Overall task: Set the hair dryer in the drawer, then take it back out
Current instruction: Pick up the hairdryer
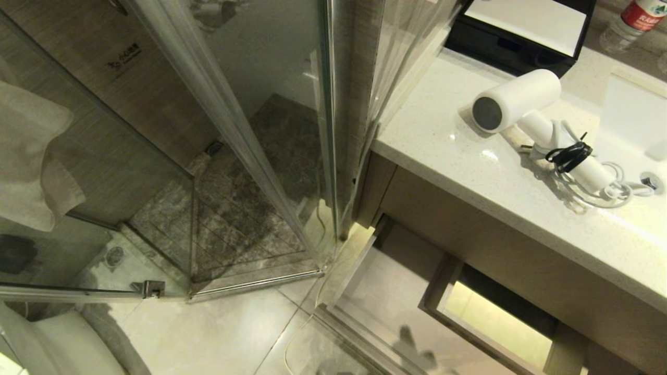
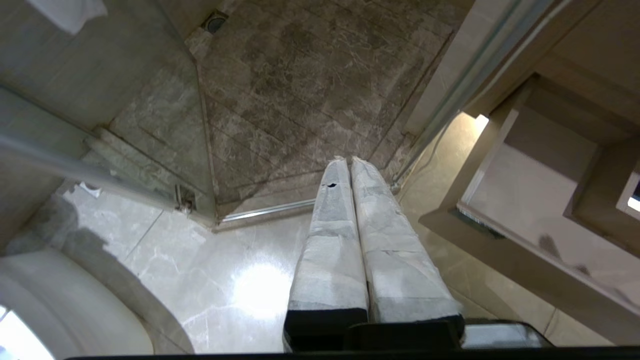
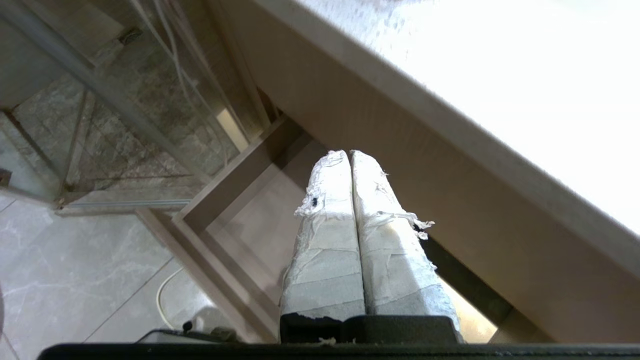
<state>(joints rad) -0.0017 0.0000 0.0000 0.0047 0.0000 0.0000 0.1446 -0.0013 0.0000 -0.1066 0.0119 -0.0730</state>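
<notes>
So the biggest thing in the head view is the glass shower enclosure (image 1: 224, 156), filling everything from about 9 to 12 o'clock, with its dark stone floor (image 1: 245, 208) showing through the panes. Over at 2 to 4 o'clock is the pale speckled vanity counter (image 1: 458, 156), running diagonally with a sink basin (image 1: 633, 114) at its 3 o'clock end.

Below the counter, around 5 o'clock, the drawer (image 1: 385, 302) is pulled out, light wood-grain, nothing lying on the bit of its floor you can see, and there's a boxed cut-out (image 1: 495, 317) inside it.

The hair dryer (image 1: 521, 101) is lying on the counter at roughly 2 o'clock, dark round end facing 9 o'clock, handle angled off toward 4 o'clock, white cord (image 1: 599, 187) bundled with a black tie (image 1: 569, 155) beside the basin. So it's not in the drawer.

Neither arm shows up in the head view. Left gripper (image 2: 348, 162) hangs over the pale floor tile near the shower threshold, taped fingers pressed together, nothing in them. Right gripper (image 3: 348, 155) is in front of the cabinet, above the pulled-out drawer, fingers also pressed together and empty.
</notes>
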